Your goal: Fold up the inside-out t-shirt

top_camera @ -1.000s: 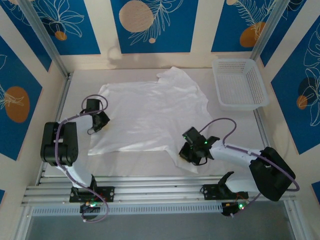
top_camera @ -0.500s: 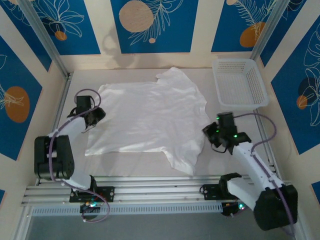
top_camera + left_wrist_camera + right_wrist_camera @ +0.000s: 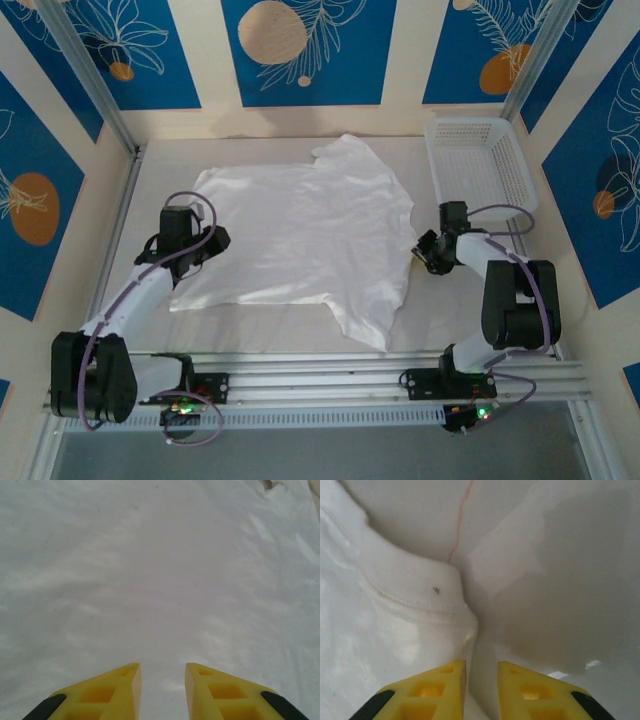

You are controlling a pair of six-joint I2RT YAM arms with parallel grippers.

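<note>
The inside-out t-shirt [image 3: 300,230] lies spread flat and wrinkly in the middle of the table, with one flap reaching toward the near edge. My left gripper [image 3: 213,240] hovers above its left edge. In the left wrist view its yellow fingers stand a little apart over smooth white cloth [image 3: 160,570], and the gripper [image 3: 162,666] is open with nothing pinched. My right gripper [image 3: 424,253] sits at the shirt's right edge. It [image 3: 481,662] is narrowly open, straddling a raised fold beside a stitched hem [image 3: 415,602].
A white lattice basket [image 3: 470,123] stands at the back right, just behind the right arm. Bare table [image 3: 260,325] runs between the shirt and the aluminium rails [image 3: 320,375] at the near edge. Frame posts bound both sides.
Both grippers have opened from shut. The right arm swung from the shirt's near flap out to its right edge. The left gripper lifted up off the left edge.
</note>
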